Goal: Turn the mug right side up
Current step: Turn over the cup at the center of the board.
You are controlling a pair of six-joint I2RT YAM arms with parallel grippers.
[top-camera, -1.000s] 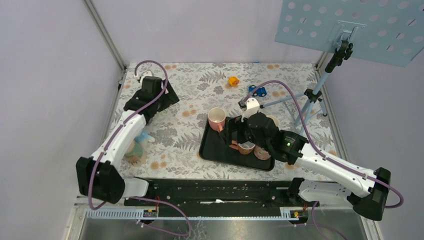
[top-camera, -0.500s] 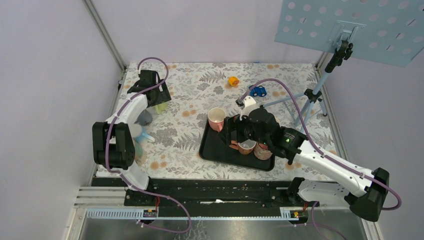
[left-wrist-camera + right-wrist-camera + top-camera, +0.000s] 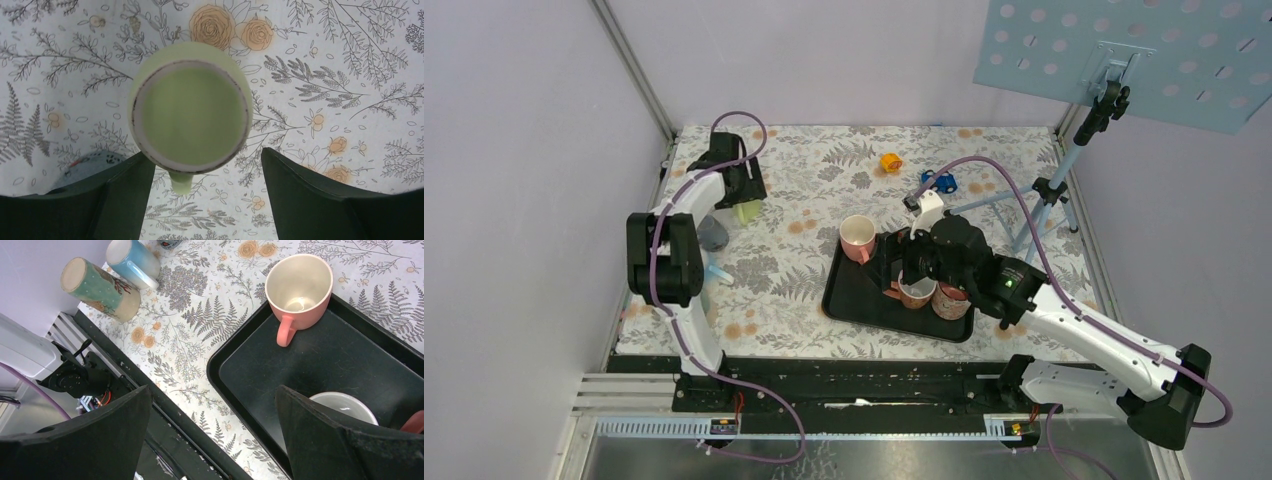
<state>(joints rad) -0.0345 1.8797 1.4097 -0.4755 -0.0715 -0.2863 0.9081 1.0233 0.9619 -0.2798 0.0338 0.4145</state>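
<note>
A pale green mug [image 3: 190, 112] stands upside down on the flowered cloth, its flat base with a bare ring facing up and its handle [image 3: 181, 181] pointing toward my wrist. It shows in the top view [image 3: 747, 212] at the far left. My left gripper [image 3: 207, 167] is open and hangs above it, the mug just ahead of the fingertips and the handle between the fingers. My right gripper [image 3: 212, 405] is open and empty above the near left edge of the black tray [image 3: 320, 365]; in the top view it [image 3: 902, 262] hovers over the tray.
A pink mug [image 3: 298, 287] stands upright at the tray's far left corner, and a white-lined mug [image 3: 345, 407] sits on the tray. A blue mug [image 3: 132, 262] and a teal patterned mug [image 3: 100, 290] lie on the cloth's left. A grey object [image 3: 90, 162] lies beside the green mug. A tripod [image 3: 1049, 195] stands at the right.
The left arm has moved down at the far left and its gripper now hangs over the green mug. The right gripper has shifted slightly over the tray.
</note>
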